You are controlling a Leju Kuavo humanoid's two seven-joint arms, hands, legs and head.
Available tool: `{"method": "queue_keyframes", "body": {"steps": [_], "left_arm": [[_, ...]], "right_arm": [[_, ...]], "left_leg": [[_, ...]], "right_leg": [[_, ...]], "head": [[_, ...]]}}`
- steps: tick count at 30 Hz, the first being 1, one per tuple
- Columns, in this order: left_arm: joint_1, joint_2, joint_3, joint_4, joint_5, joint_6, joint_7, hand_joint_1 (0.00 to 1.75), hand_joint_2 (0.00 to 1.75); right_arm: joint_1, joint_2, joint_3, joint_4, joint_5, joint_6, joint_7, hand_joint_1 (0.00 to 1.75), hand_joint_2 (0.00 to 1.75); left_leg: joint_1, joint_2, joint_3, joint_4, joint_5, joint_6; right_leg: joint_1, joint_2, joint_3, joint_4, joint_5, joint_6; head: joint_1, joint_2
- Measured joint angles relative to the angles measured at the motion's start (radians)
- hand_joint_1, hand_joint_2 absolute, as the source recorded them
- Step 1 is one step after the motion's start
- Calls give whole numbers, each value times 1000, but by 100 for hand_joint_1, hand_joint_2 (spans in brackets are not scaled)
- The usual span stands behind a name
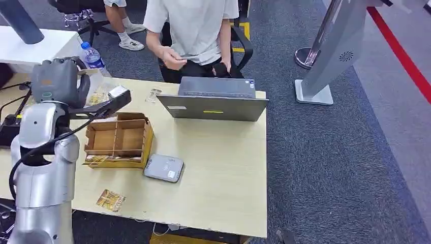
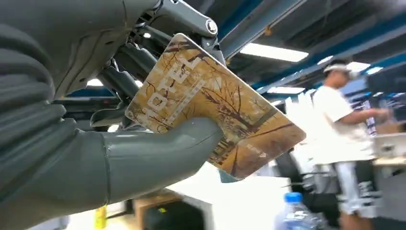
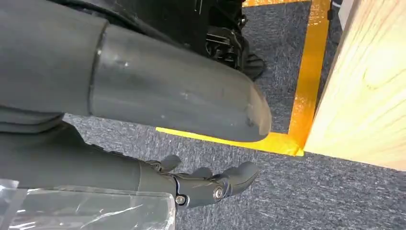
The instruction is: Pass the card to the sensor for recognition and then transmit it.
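While left hand (image 2: 119, 143) pinches card (image 2: 215, 110) — tilted.

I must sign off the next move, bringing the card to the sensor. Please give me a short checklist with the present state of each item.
1. Card pinched by left robot hand, thumb against fingers: ok.
2. Card's printed face free of the thumb: mostly ok, one edge covered.
3. Grey sensor lying flat on the table, nothing on top: ok.
4. Wooden box stands between the raised hand and the sensor: not ok, steer round.
5. Person sits behind the laptop, away from the sensor: ok.
6. Right robot hand hangs open beside the table edge: ok.
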Motion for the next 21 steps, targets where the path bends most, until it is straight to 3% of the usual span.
{"method": "queue_keyframes", "body": {"steps": [5,10,15,21], "left_arm": [[116,-2,-154,-88,84,66,-42,175,175],[188,11,-291,-94,116,87,-44,175,175],[215,23,-368,-59,140,87,-40,175,175],[257,30,-405,46,108,56,35,175,175]], "right_arm": [[3,-4,-2,2,4,3,-16,0,0],[5,-4,-11,2,18,6,-20,0,0],[4,-5,-17,3,24,11,-20,0,0],[3,-5,-18,5,47,12,-12,0,0]], "left_leg": [[0,0,0,0,0,0],[0,0,0,0,0,0],[0,0,0,0,0,0],[0,0,0,0,0,0]], "right_leg": [[0,0,0,0,-1,1],[0,-1,0,0,-1,1],[0,-1,0,0,-1,0],[0,-1,0,0,0,1]], "head": [[0,0],[0,0],[0,0],[0,0]]}}
